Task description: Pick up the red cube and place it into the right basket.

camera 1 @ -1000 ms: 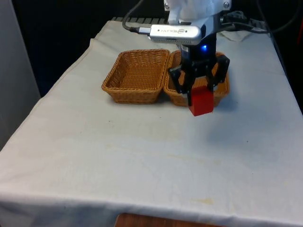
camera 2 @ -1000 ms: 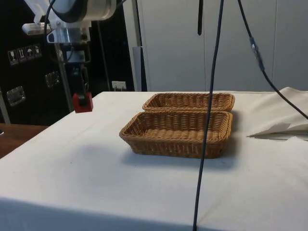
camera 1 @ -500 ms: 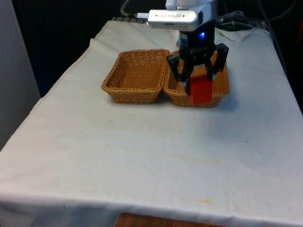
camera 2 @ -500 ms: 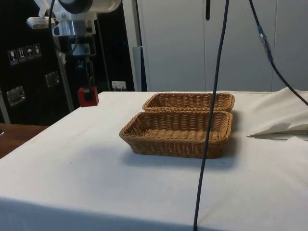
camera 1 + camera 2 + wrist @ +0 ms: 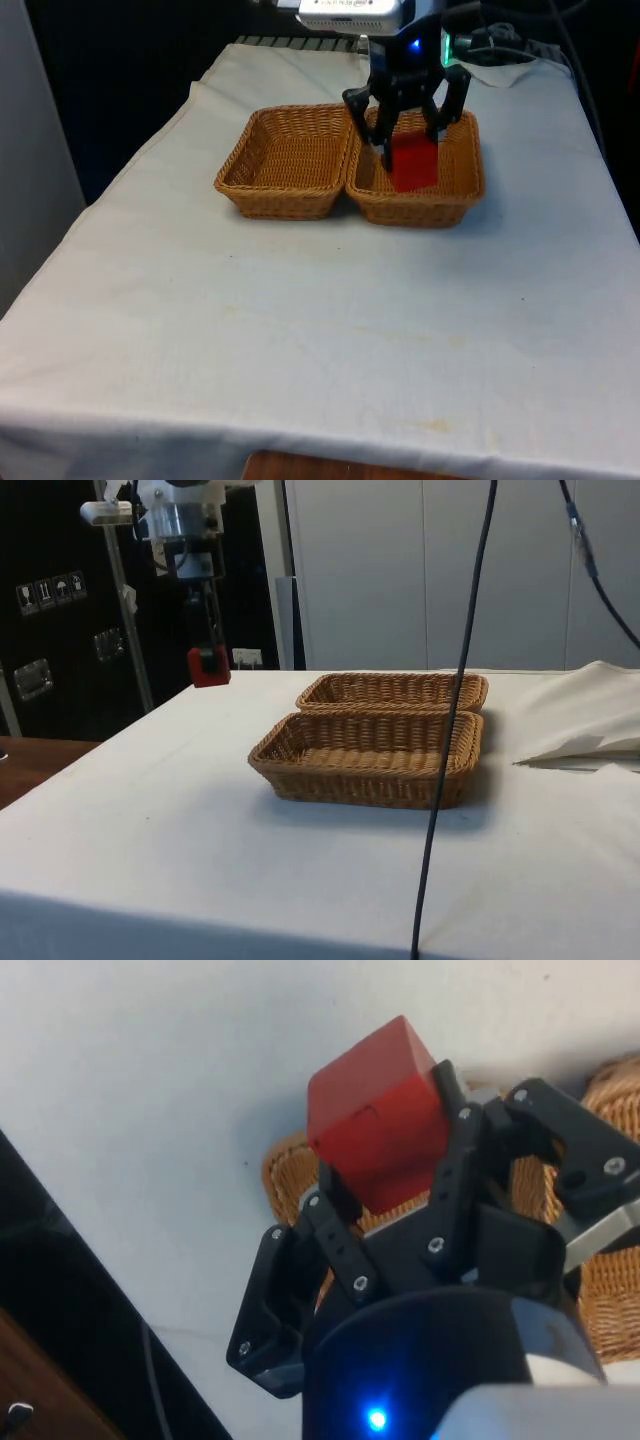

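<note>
In front of right basket (image 5: pixel 465 190), we carry red cube (image 5: pixel 413 162) clamped in gripper (image 5: pixel 411 160); next move toward 12 o'clock, over basket, release.

Black fingers (image 5: pixel 452 1175) clamping red cube (image 5: pixel 378 1112), wicker basket (image 5: pixel 600 1270) behind, white cloth (image 5: pixel 150 1080) beyond

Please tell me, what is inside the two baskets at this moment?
Both baskets look empty. The red cube hangs in the gripper, in front of the right basket, not resting in it. The cube covers part of that basket's floor. The left basket holds nothing.
</note>
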You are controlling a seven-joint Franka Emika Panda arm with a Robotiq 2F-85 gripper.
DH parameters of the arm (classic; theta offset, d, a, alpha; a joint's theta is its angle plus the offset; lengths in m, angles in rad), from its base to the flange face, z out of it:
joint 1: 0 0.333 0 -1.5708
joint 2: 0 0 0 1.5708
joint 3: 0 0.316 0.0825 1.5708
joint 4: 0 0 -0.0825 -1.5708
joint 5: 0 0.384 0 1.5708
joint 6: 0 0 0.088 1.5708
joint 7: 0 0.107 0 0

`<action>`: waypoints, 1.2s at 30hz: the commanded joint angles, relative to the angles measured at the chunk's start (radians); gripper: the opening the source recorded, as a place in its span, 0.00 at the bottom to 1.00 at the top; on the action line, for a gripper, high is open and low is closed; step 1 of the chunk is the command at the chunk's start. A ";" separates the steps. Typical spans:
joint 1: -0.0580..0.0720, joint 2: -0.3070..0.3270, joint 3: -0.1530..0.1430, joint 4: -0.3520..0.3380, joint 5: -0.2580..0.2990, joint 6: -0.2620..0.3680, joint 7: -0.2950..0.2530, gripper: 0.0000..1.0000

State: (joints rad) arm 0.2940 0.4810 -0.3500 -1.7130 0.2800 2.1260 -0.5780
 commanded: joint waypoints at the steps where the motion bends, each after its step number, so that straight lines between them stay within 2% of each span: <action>1: 0.010 -0.021 -0.007 -0.029 -0.014 0.020 0.005 0.02; 2: 0.000 -0.008 0.000 -0.009 -0.004 0.001 0.000 0.02; 3: 0.010 -0.027 -0.007 -0.037 -0.018 0.021 0.006 0.02; 6: 0.013 -0.052 -0.008 -0.070 -0.037 0.026 0.013 0.02; 11: 0.015 -0.081 -0.008 -0.110 -0.071 0.037 0.033 0.02; 12: 0.006 -0.073 0.000 -0.098 -0.055 0.021 0.020 0.02; 13: 0.016 -0.087 -0.008 -0.118 -0.078 0.039 0.038 0.02; 16: 0.018 -0.106 -0.007 -0.144 -0.105 0.047 0.058 0.02; 20: 0.018 -0.120 -0.007 -0.162 -0.128 0.053 0.078 0.02; 21: 0.010 -0.114 0.000 -0.152 -0.113 0.036 0.065 0.02; 22: 0.018 -0.125 -0.007 -0.169 -0.137 0.055 0.088 0.02; 31: 0.017 -0.135 -0.008 -0.184 -0.169 0.065 0.139 0.02; 32: 0.010 -0.129 -0.001 -0.176 -0.158 0.053 0.132 0.02; 33: 0.017 -0.137 -0.008 -0.186 -0.175 0.066 0.149 0.02; 36: 0.017 -0.146 -0.007 -0.199 -0.178 0.069 0.160 0.02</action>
State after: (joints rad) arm 0.3040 0.3490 -0.3510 -1.8930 0.1150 2.1790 -0.4320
